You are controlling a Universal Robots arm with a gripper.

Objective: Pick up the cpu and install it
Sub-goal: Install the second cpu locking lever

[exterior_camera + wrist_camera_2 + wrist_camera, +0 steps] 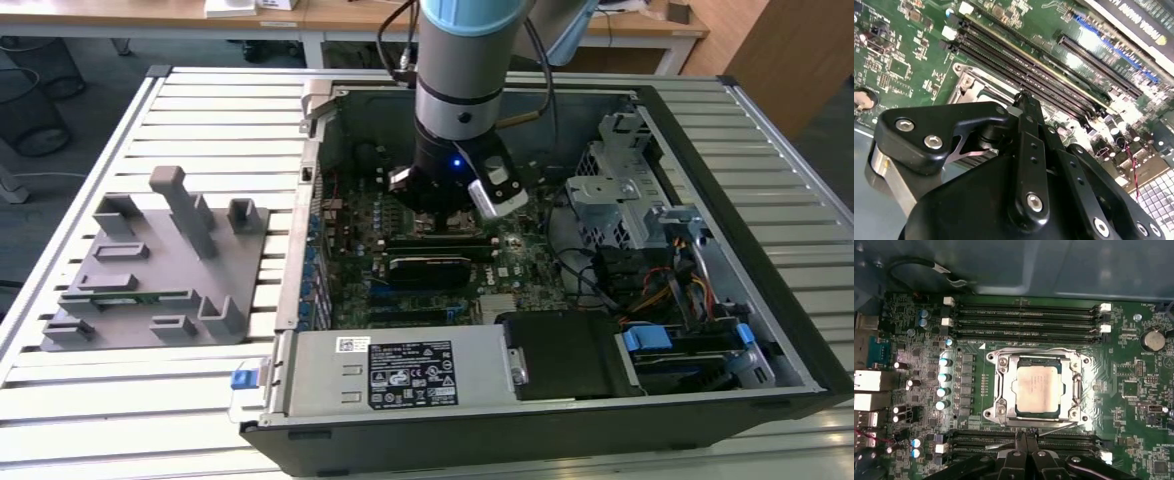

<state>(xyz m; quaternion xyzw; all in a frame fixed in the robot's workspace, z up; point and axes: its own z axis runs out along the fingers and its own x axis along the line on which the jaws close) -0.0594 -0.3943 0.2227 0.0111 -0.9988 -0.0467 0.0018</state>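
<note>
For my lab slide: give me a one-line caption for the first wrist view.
Silver-topped square cpu seated in the metal-framed motherboard socket, black gripper hovering beside it.

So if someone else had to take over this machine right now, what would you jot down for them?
End effector: inside the open computer case, low over the motherboard, fingers together, nothing in them.
CPU: lies flat in its socket frame, silver top showing, between the memory slots.
Done: the chip is placed, as far as it shows.
Left: I cannot tell whether the socket is latched.
</note>
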